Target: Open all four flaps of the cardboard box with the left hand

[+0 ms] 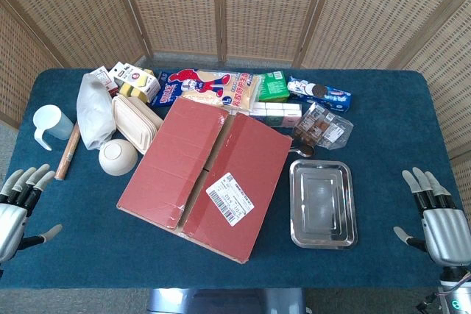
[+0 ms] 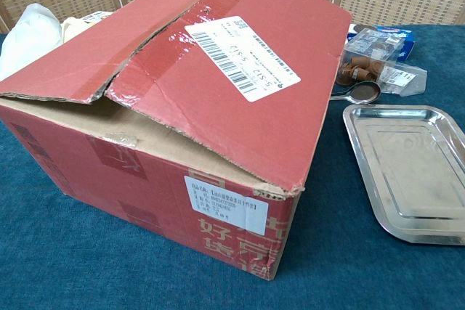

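Both the left hand (image 1: 18,207) and right hand (image 1: 436,215) are silver-grey with pale fingertips.

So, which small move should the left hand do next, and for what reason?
Probably bring the left hand in toward the cardboard box and reach for the raised edge of the left top flap. Both hands are held open above the table near its edges, touching nothing, and the flaps lie closed, with a gap at the seam.
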You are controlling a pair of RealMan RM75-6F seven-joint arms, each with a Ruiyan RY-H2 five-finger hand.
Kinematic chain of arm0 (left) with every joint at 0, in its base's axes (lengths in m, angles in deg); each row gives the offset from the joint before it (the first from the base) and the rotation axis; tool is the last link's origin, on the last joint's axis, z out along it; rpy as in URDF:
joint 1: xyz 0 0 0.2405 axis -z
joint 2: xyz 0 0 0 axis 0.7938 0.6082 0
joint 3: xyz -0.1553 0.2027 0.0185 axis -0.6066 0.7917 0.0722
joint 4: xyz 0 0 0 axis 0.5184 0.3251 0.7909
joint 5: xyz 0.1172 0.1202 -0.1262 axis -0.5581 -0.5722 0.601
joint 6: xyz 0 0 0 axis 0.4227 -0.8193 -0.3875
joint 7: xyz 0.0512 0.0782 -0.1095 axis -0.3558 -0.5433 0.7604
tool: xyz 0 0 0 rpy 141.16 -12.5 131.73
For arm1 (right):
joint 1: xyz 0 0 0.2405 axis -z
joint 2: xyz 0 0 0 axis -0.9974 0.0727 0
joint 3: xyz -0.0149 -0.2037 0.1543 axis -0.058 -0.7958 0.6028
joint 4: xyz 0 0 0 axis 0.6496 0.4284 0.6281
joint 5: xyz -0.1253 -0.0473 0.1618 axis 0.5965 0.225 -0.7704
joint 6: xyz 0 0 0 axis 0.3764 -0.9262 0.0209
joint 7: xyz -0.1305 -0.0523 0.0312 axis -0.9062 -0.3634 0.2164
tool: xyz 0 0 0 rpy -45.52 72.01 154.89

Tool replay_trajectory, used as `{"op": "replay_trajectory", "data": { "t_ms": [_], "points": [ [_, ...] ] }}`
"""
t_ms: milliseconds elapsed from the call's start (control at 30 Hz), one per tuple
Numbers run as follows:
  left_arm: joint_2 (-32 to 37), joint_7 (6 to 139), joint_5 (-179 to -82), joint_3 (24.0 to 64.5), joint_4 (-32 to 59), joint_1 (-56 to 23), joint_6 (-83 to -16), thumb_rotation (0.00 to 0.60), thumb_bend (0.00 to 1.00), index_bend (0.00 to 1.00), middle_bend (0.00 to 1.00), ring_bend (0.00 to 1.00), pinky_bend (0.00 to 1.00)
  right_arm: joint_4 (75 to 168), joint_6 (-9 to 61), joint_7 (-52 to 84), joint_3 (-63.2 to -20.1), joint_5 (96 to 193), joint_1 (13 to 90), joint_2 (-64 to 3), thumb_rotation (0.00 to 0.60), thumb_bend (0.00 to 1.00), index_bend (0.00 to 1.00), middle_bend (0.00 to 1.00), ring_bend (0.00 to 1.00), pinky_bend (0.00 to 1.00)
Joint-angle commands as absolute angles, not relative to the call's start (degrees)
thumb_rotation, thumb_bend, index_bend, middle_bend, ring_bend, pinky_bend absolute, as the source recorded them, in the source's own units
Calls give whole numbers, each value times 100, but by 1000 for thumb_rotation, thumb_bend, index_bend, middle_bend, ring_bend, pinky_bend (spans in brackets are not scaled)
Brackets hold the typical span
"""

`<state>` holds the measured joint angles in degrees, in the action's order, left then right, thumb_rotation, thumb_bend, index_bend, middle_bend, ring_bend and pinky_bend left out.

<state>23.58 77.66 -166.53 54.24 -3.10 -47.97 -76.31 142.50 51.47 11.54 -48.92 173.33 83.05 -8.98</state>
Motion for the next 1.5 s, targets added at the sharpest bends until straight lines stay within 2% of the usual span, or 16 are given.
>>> {"op": "replay_trajectory", "data": {
  "t_ms": [33, 567, 700, 967, 1133, 1500],
  "points": [
    [2356, 7769, -16659, 5427, -308, -4795, -7629, 600, 197, 60, 0, 0, 0, 14247, 5146, 1155, -4892, 17332, 8304, -900, 600, 0, 0, 0, 0, 191],
    [2388, 7821, -16773, 5353, -448, -4626, -7548, 600, 182, 52, 0, 0, 0, 14305, 5184, 1254, -4856, 17299, 8311, -842, 600, 0, 0, 0, 0, 192],
    [2427, 7883, -16709, 5180, -647, -4357, -7295, 600, 117, 2, 0, 0, 0, 14314, 5175, 1257, -4863, 17309, 8308, -839, 600, 0, 0, 0, 0, 192],
    [2274, 7406, -16233, 4638, -1411, -3700, -6584, 600, 105, 0, 0, 0, 0, 14337, 5113, 1233, -4879, 17300, 8288, -848, 600, 0, 0, 0, 0, 192],
    [1884, 6794, -15978, 4319, -1834, -3281, -6242, 600, 105, 0, 0, 0, 0, 14332, 5088, 1258, -4875, 17270, 8282, -840, 600, 0, 0, 0, 0, 191],
    [670, 5857, -15640, 3987, -1943, -2523, -5738, 600, 104, 0, 0, 0, 0, 14354, 5091, 1384, -4866, 17244, 8288, -785, 600, 0, 0, 0, 0, 191]
  ]
}}
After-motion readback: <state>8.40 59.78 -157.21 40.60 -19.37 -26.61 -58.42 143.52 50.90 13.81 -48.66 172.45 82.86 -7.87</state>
